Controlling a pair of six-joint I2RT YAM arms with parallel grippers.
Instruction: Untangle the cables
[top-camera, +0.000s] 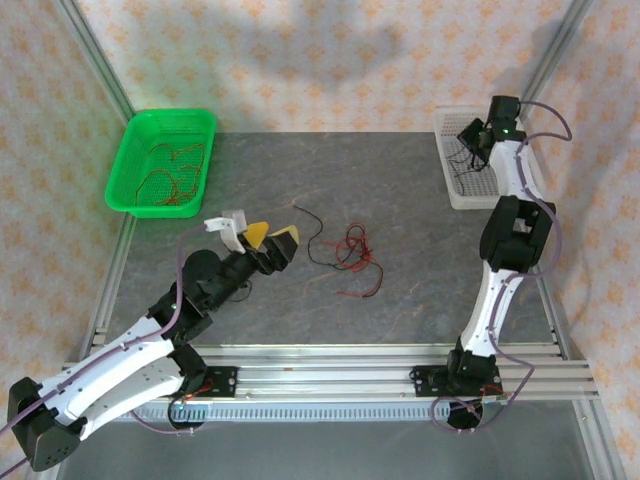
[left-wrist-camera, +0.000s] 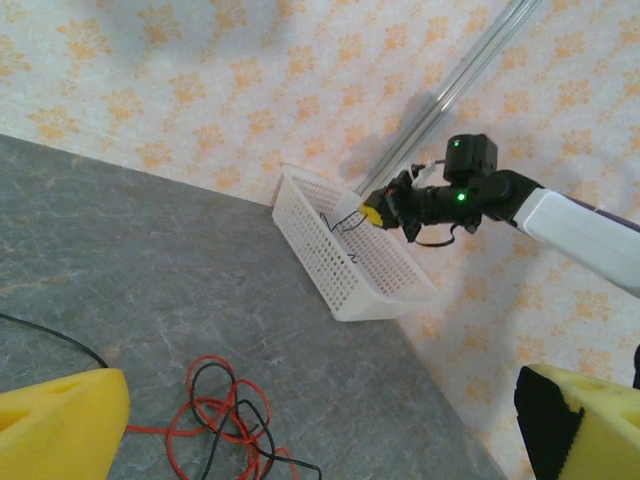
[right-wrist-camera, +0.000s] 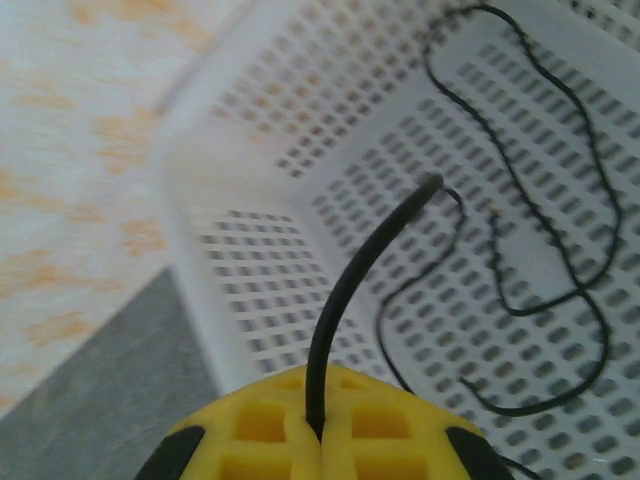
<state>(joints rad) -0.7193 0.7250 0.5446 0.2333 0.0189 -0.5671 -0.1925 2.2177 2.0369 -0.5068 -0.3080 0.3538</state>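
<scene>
A tangle of thin red and black cables (top-camera: 350, 255) (left-wrist-camera: 215, 420) lies mid-table. One black wire (top-camera: 312, 232) trails from it toward my left gripper (top-camera: 272, 237) (left-wrist-camera: 320, 445). That gripper hovers just left of the tangle, open, with nothing between its yellow fingers (left-wrist-camera: 60, 420). At the back right, my right gripper (top-camera: 478, 135) (right-wrist-camera: 320, 405) is over the white basket (top-camera: 470, 185) (right-wrist-camera: 260, 170). It is shut on a black cable (right-wrist-camera: 350, 290) that sticks up from between its pads. Another black cable (right-wrist-camera: 545, 200) lies loose on the basket floor.
A green basket (top-camera: 160, 160) at the back left holds several red wires. The white basket (left-wrist-camera: 350, 250) sits against the wall at the table's right edge. Metal frame posts (top-camera: 100, 60) stand at the back corners.
</scene>
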